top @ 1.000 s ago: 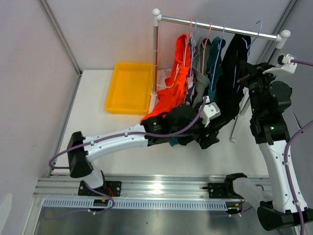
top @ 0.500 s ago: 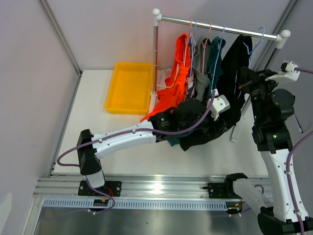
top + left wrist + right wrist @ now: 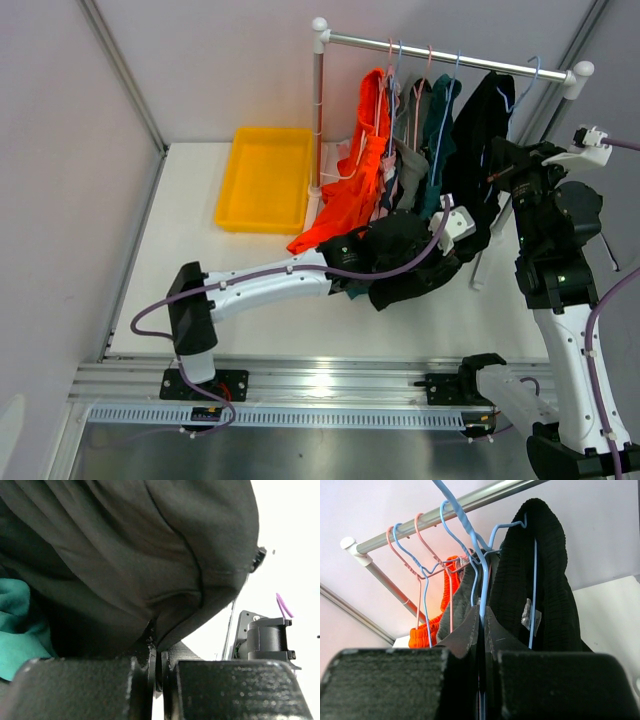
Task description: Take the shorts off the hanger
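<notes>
Several shorts hang on a rod: orange, pink with navy pattern, grey, teal and, at the right end, the black shorts. My left gripper is at the black pair's lower edge. In the left wrist view it is shut on a fold of the black shorts, with teal cloth at the left. My right gripper is beside the black pair's top. In the right wrist view it is shut on the blue hanger that carries the black shorts.
A yellow tray lies on the white table left of the rack's white post. The metal rod carries several pink and blue hangers. A slanted rack leg stands between my two arms.
My left gripper has gone from open to shut on the black shorts' lower edge, its arm reaching further right. The right gripper shifted slightly with the hanger, then held still.
</notes>
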{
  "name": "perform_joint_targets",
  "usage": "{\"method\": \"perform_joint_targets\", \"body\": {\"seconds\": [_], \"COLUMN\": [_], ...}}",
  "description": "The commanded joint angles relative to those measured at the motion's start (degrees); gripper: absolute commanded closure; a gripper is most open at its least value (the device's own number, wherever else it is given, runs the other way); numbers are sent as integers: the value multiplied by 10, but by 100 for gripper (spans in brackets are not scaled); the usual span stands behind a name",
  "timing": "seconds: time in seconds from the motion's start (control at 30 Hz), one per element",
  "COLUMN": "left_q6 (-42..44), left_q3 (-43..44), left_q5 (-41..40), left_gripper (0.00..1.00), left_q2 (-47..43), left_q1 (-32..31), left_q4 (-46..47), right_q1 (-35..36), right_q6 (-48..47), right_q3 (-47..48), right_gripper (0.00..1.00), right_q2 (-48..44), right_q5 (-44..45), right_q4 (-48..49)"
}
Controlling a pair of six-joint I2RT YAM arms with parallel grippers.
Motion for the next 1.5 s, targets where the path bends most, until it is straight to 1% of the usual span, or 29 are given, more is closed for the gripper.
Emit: {"method": "perform_joint_targets", "body": {"seconds": [0.0,0.07,0.1,0.17,0.2,0.23,0.3,0.37,0.43,0.53,0.57,0.63,0.67,0.7,0.73,0.77,0.8,0.83,0.9,0.93,1.0,1.03,1.1,1.13,1.2,1.27,1.3,1.4,1.47], "left_q6": [-3,-4,-7,-26,-34,-44,-78,-102,-104,-82,-72,-67,-67,-71,-76,-90,-99,-109,-129,-131,-129,-130,-135,-140,-163,-180,-182,-178,-189], "left_q3": [-40,-89,-110,-191,-211,-265,-291,-313,-310,-259,-202,-159,-138,-71,-46,9,70,136,200,264,280,264,220,201,128,88,25,-56,-84], "left_q5": [-11,-27,-30,-65,-72,-85,-93,-90,-97,-147,-166,-175,-180,-181,-182,-180,-172,-166,-152,-143,-144,-147,-142,-136,-132,-119,-122,-154,-183], "left_gripper": [100,100,100,100,100,100,100,100,100,100,100,100,100,100,100,100,100,100,100,100,100,100,100,100,100,100,100,100,100], "left_q2": [-51,-77,-90,-130,-140,-157,-163,-157,-151,-125,-100,-73,-59,-27,-9,13,38,89,140,176,189,185,170,159,130,108,79,23,5], "left_q1": [-19,-38,-61,-88,-115,-127,-152,-156,-157,-152,-141,-122,-100,-86,-73,-59,-29,-17,15,20,27,26,26,26,25,20,7,-39,-67], "left_q4": [18,25,33,60,69,83,114,132,137,112,91,57,46,22,7,-12,-59,-85,-138,-171,-186,-184,-173,-166,-151,-136,-119,-97,-99], "right_q1": [-3,-7,-8,-14,-17,-18,-22,-23,-23,-23,-22,-22,-21,-21,-21,-21,-21,-21,-20,-21,-21,-21,-21,-21,-20,-21,-21,-22,-22], "right_q6": [5,-1,-4,-12,-16,-18,-25,-21,-4,23,30,41,43,44,41,40,40,41,49,54,59,61,62,64,67,64,60,47,48], "right_q3": [16,27,34,58,66,74,91,89,85,75,73,63,58,53,57,65,78,108,136,150,194,213,261,271,294,305,317,341,362], "right_gripper": [100,100,100,100,100,100,100,100,100,100,100,100,100,100,100,100,100,100,100,100,100,100,100,100,100,100,100,100,100], "right_q2": [-11,-5,3,18,24,34,42,43,34,18,0,-20,-39,-46,-49,-51,-47,-44,-40,-37,-22,-14,2,15,29,58,68,108,130], "right_q5": [13,18,20,23,23,29,33,36,25,7,0,-18,-22,-24,-25,-26,-28,-33,-36,-30,-24,-15,-8,2,20,32,38,58,61], "right_q4": [39,36,30,16,14,10,1,-8,-18,-54,-79,-99,-112,-117,-125,-151,-166,-186,-228,-243,-277,-305,-319,-322,-320,-309,-304,-290,-295]}}
